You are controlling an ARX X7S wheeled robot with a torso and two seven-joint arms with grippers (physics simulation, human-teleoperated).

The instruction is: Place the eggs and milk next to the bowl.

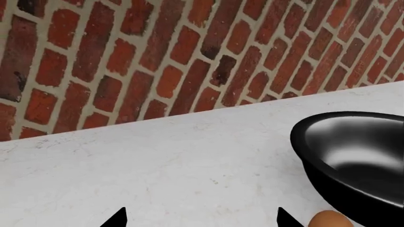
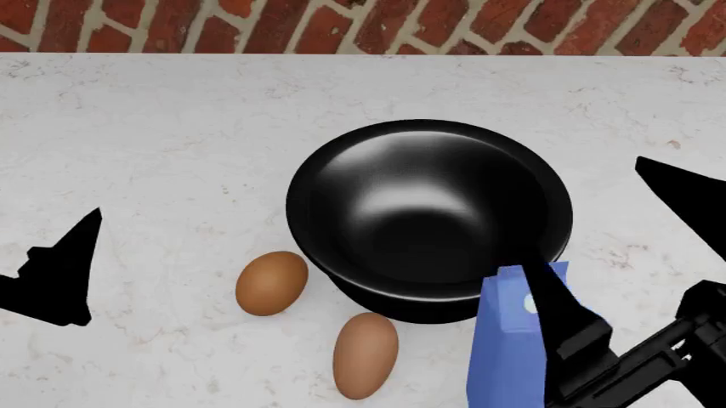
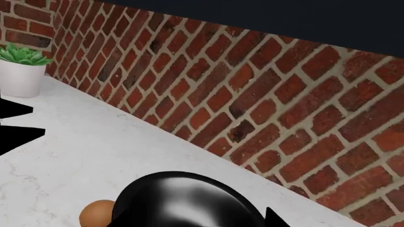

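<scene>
The glossy black bowl (image 2: 429, 212) stands in the middle of the white counter. Two brown eggs (image 2: 272, 282) (image 2: 365, 354) lie just off its near-left side, close to its base. The periwinkle-blue milk carton (image 2: 505, 357) stands upright against the bowl's near-right side. My right gripper (image 2: 581, 215) is open: one finger rises just right of the carton, the other is far out to the right, and nothing is between them. Well left of the eggs, my left gripper (image 1: 200, 220) is open over bare counter. In the wrist views the bowl (image 1: 353, 161) (image 3: 183, 203) and one egg (image 1: 328, 220) (image 3: 96, 213) show.
A red brick wall (image 2: 340, 25) runs along the back of the marble counter (image 2: 170, 127). A small green plant in a white pot (image 3: 22, 71) stands by the wall, far off to the left end.
</scene>
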